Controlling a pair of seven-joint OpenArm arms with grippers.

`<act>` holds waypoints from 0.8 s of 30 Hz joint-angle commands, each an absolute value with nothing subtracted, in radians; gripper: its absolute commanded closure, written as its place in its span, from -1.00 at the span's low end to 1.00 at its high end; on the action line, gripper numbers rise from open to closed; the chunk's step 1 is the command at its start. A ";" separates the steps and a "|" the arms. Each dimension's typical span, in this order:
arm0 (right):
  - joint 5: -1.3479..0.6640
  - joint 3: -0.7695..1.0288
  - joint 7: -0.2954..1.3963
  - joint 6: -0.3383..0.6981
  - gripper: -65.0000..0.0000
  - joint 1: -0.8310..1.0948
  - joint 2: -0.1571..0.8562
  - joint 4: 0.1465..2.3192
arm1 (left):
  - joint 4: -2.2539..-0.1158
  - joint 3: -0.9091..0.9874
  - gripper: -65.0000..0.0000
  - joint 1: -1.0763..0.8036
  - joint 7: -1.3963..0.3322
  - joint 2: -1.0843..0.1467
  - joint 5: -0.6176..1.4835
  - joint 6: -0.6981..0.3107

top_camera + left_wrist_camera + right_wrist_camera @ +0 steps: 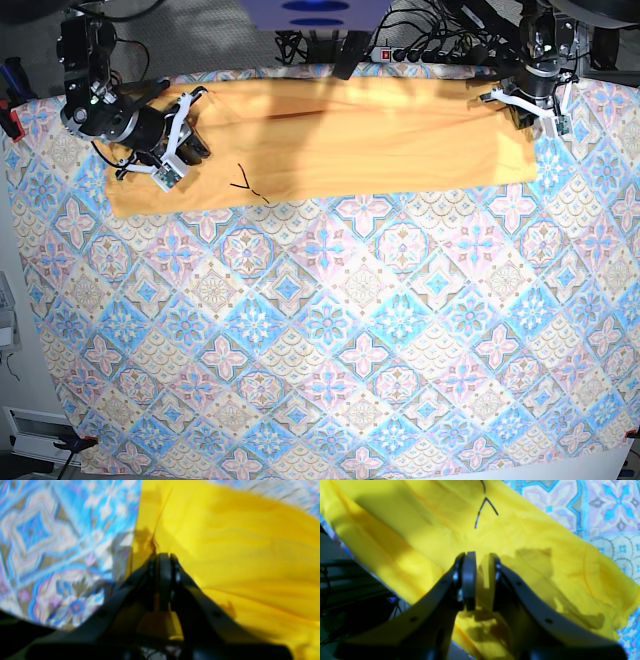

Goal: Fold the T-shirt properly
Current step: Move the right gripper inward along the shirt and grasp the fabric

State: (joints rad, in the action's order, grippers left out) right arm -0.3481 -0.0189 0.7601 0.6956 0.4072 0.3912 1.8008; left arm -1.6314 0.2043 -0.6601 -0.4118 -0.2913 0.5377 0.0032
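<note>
The T-shirt (350, 140) is a yellow-orange cloth lying as a long band across the far side of the table, with a dark scribble print (247, 187) near its front edge. My left gripper (527, 112) is at the band's right end. In the left wrist view the left gripper (163, 555) is shut on the T-shirt (225, 542), pinching a crease near its edge. My right gripper (196, 143) is over the band's left end. In the right wrist view the right gripper (478, 555) has its jaws a narrow gap apart over the T-shirt (532, 542), with the print (485, 507) just beyond.
A blue-pink patterned tablecloth (330, 330) covers the whole table. Cables and a power strip (420, 50) lie behind the far edge. A red clamp (10, 125) holds the tablecloth at the left edge. In the right wrist view, the table edge drops to dark floor (350, 585).
</note>
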 commanded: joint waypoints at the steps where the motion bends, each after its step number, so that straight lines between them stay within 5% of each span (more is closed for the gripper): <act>1: -0.361 -0.015 0.742 0.698 0.73 0.406 0.401 1.821 | -1.646 0.208 1.00 -0.662 -0.389 -0.302 0.536 -0.001; 4: -0.363 -0.035 0.742 0.698 0.73 0.409 0.401 1.834 | -1.656 0.209 0.99 -0.665 -0.389 -0.302 0.538 -0.001; 14: -0.361 -0.176 0.742 0.698 0.73 0.312 0.372 1.727 | -1.713 0.206 0.11 -0.674 -0.389 -0.302 0.538 -0.002; 24: -0.360 -0.185 0.668 0.698 0.73 0.228 0.320 1.419 | -1.736 0.217 -0.23 -0.693 -0.389 -0.302 0.538 -0.002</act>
